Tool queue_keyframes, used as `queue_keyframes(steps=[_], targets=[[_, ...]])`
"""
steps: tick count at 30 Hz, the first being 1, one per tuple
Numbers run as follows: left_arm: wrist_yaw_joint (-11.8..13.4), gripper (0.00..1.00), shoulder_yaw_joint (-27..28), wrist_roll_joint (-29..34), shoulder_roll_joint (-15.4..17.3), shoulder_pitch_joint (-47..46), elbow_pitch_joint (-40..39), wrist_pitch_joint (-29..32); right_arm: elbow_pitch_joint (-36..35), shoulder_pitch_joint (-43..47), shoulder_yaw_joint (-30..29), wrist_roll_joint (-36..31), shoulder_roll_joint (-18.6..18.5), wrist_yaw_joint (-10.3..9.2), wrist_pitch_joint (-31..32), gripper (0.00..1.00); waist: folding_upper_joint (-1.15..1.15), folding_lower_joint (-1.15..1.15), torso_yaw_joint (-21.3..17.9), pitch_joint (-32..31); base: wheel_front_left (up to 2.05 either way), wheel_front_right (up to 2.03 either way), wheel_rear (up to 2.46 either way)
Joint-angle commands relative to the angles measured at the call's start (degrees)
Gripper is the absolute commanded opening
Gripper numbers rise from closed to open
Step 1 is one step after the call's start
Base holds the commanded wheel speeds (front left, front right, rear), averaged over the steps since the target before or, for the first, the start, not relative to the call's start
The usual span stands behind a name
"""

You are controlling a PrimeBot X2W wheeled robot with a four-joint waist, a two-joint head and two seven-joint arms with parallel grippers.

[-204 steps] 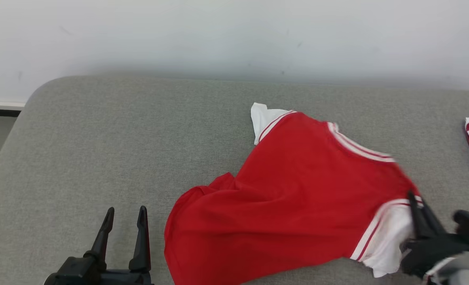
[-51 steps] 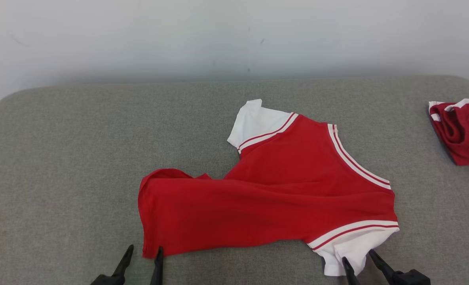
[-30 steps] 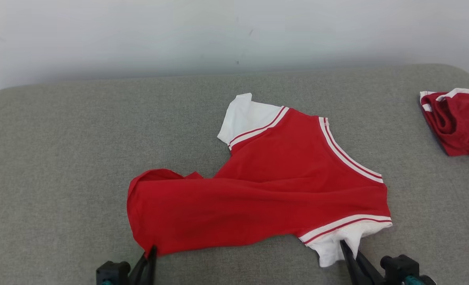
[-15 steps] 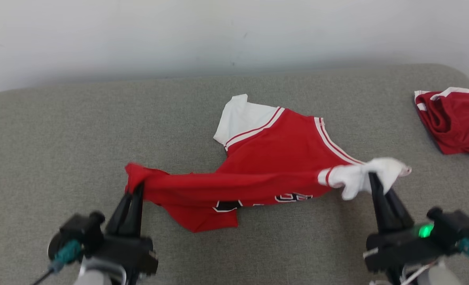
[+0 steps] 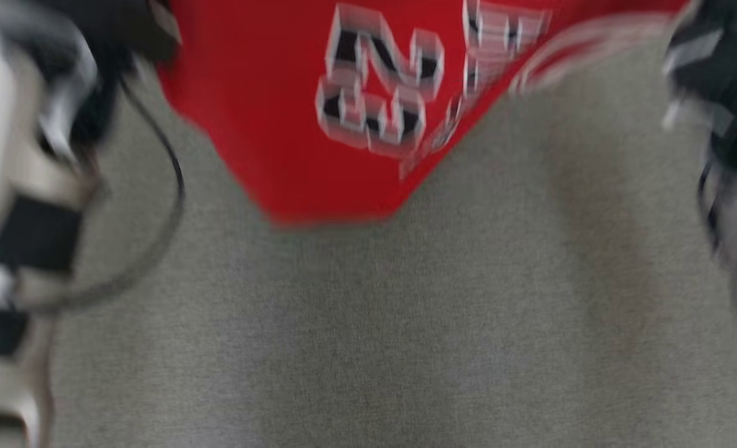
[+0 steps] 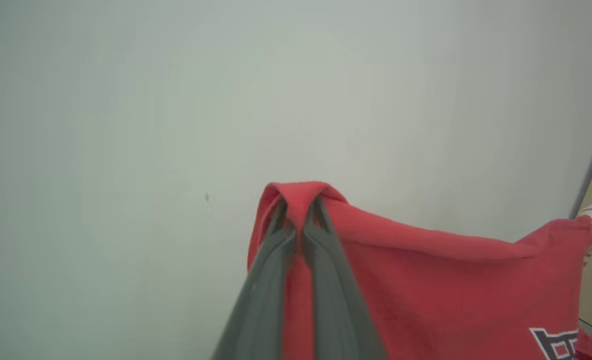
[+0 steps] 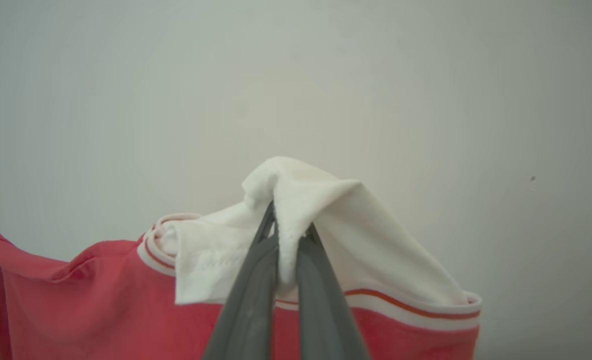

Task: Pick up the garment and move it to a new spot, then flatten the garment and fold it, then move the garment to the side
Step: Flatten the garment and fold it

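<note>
Head view, blurred by motion: the red jersey hangs in the air between the two raised arms, its block lettering facing the robot and its lowest corner dangling above the grey padded surface.

The left gripper is pinched tight on a red fold of the hem corner, which drapes over its fingertips. From there the cloth runs off to that gripper's right in a sagging line.

The right gripper is clamped just as tightly on the white sleeve. That sleeve bunches over its tips, with the striped trim and red body hanging below and off to its left. A plain pale wall stands beyond both sets of fingers.

The jersey looks light, soft and limp. It sags under its own weight and takes whatever shape the grips give it. It will likely spread best if the two held corners are drawn apart and kept level. Edges and corners are the sensible holds, since a pinch mid-panel would only bunch it.

Half a second earlier only the near edge was raised, and the far sleeve and collar lay on the surface. Now the whole shirt is up off it and turned print-side toward the robot. The head camera has itself swung, so the surface's shift in that view is no move of the things.
</note>
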Motion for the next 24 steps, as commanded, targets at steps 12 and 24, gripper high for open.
queue_keyframes(steps=[12,24], targets=[[0.3,0.0,2.2,0.4,-0.3,-36.5,18.3,0.6,19.2,-41.5,-1.9,-2.5,1.9,-0.16,2.8,0.0,-0.01,-0.02,-1.7,17.5,0.0,0.0,0.0],[0.1,0.0,0.4,-1.1,-0.5,-48.2,30.9,-3.6,32.9,-54.9,2.3,-6.9,3.3,-0.16,-2.0,0.0,-0.01,-0.02,-1.7,20.0,0.0,0.0,0.0]])
